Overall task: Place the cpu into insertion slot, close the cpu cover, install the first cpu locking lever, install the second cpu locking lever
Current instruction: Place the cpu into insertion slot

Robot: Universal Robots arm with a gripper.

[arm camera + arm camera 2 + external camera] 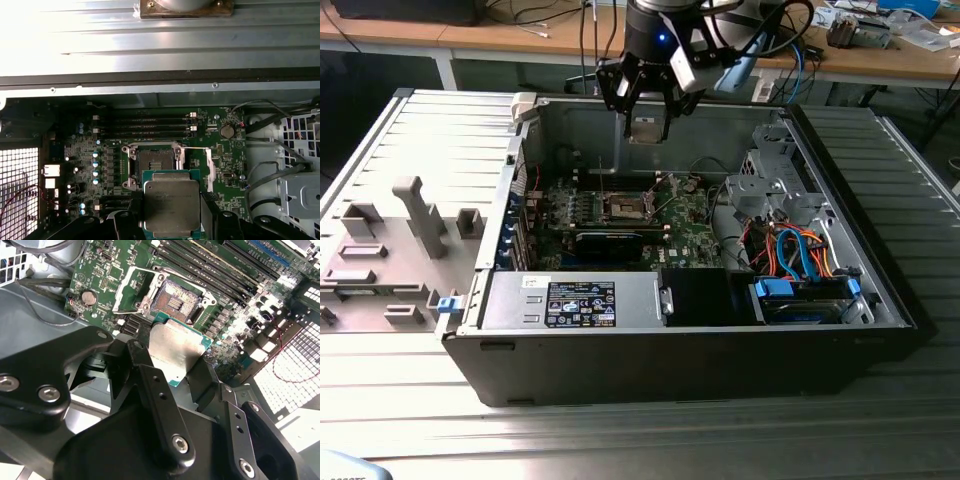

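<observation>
Exterior view: off the arm, raised, looking down across the ribbed bench into the open computer case. It stands far enough back to frame the whole case, with the pincer above the board.

First wrist view: faces steeply down onto the green board, mid range.

Second wrist view: closer and oblique, sighting past the black pincer body.

All 3 views share the insertion slot and the board around it. Both wrist views share the cpu, clamped between the pincer's fingers.
</observation>
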